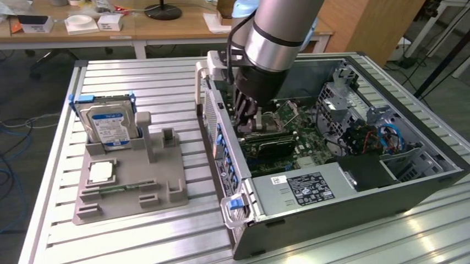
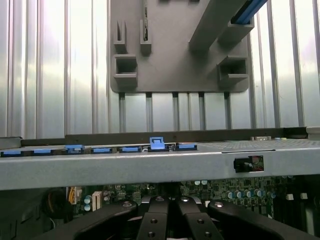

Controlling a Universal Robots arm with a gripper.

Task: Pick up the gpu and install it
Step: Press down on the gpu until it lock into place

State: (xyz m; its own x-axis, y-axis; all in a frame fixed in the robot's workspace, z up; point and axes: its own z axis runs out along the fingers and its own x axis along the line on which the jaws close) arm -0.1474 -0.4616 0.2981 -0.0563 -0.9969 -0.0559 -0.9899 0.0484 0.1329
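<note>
Silvery ribbed metal forms the tabletop [image 1: 132,231], which carries one open computer case [image 1: 411,192] and one grey plastic fixture [image 1: 158,181]. One arm [image 1: 276,33] reaches down into the case. On the fixture, well apart from the claw, I count one hard drive [image 1: 109,126] with a blue-white label standing upright, one square processor [image 1: 101,171] lying flat, and one narrow green memory stick [image 1: 118,190] in a slot near it.

The claw [image 1: 251,118] is closed, with its fingers brought together over the motherboard [image 1: 305,140]. Just below it sits a dark flat card, the gpu [image 1: 268,144], lying across the board beside the case's rear wall. Whether the claw grips the card or only touches it I cannot tell, because the arm hides the contact.

From the exterior view one sees the power supply [image 1: 305,187] with its label and the blue cables [image 1: 389,135], both to the right of the claw. In the wrist view appear the fingers [image 2: 150,220] meeting together, the case edge [image 2: 150,167] with its seven blue clips, and the fixture's empty slots behind it.
</note>
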